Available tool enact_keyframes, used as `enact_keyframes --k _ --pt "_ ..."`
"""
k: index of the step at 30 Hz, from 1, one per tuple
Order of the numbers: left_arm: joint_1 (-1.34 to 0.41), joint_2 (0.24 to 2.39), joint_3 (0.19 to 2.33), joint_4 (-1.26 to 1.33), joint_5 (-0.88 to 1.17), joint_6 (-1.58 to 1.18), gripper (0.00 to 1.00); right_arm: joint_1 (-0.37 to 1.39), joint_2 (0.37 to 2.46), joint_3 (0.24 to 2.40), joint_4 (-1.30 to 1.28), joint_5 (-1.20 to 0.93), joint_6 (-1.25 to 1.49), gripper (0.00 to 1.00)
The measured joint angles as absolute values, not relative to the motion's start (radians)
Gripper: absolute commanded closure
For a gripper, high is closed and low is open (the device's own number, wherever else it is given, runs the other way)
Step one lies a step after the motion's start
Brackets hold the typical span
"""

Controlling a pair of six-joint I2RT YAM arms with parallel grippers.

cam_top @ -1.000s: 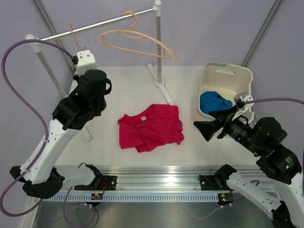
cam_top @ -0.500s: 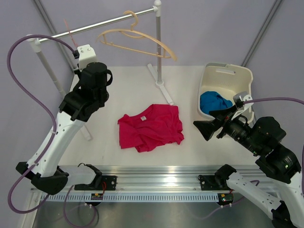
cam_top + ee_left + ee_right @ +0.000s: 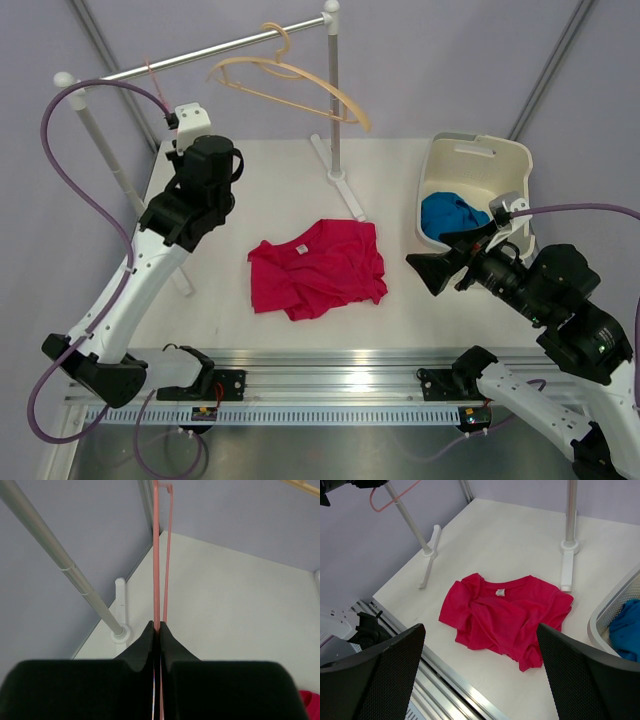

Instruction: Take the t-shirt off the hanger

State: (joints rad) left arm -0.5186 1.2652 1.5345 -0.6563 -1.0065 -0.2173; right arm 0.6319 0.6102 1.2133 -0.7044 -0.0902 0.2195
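Top external: risk of yanking the rail [image 3: 220,47] or tipping its stand if tugged sideways by left arm [image 3: 190,195], with thin pink hanger [image 3: 150,72] up against that rail at the arm's tip, hooked over or not cannot tell; risk too of knocking wooden hanger [image 3: 290,88] hanging further along. Right claw [image 3: 420,275] spread wide, hovering beside basket [image 3: 475,160] and near the shirt; could snag fabric and drag it toward the near edge if dropped low and swept. Red t-shirt [image 3: 318,268] on no hanger, lying mid-surface [image 3: 260,190] between the two arms, well apart from the rail; looks done as far as removal goes. Left wrist: left claw [image 3: 156,628] pinched tight on the pink wire, nothing else between the pads; thin wire, so likely to slip, twist or bend under a sideways pull, then drop. Only a red sliver of shirt at bottom right corner. Right wrist: fingers [image 3: 375,680] far apart, nothing held, shirt below and ahead. Crumpled, not flat: folds bunched across the middle, one sleeve out to the left, neck label facing up, near hem lumpy; soft and floppy, prone to catching on a finger. Right edge just beside the foot of the rack post [image 3: 570,510], touching or not cannot tell; could hook there if dragged.
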Motion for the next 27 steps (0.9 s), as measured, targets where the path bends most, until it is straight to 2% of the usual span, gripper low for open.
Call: enact_keyframes --k 4,5,6,7,8,10,11,19,27 --pt "-0.519 1.259 1.515 -0.636 -0.991 -0.217 1.0 0.632 0.612 1.213 -0.706 -0.09 0.219 0.01" --pt "-0.519 1.255 1.512 -0.634 -0.988 -0.217 0.98 0.632 0.611 1.213 -0.707 -0.09 0.219 0.01" --pt "-0.519 1.252 1.51 -0.634 -0.984 -0.217 0.92 0.632 0.609 1.213 -0.707 -0.09 0.219 0.01" --pt "-0.519 1.249 1.51 -0.634 -0.981 -0.216 0.81 0.632 0.609 1.213 -0.707 -0.09 0.219 0.0" --pt "-0.519 1.244 1.51 -0.634 -0.976 -0.214 0.48 0.632 0.609 1.213 -0.707 -0.09 0.219 0.0" --pt "-0.519 1.231 1.509 -0.633 -0.962 -0.205 0.19 0.632 0.61 1.213 -0.708 -0.091 0.219 0.0" --pt "-0.519 1.223 1.508 -0.632 -0.953 -0.21 0.01 0.632 0.611 1.213 -0.708 -0.092 0.219 0.01" --pt "-0.519 1.113 1.501 -0.638 -0.827 -0.207 0.01 0.632 0.613 1.213 -0.708 -0.1 0.219 0.01" --pt "-0.519 0.936 1.444 -0.669 -0.45 -0.231 0.01 0.632 0.617 1.155 -0.704 -0.122 0.22 0.0"
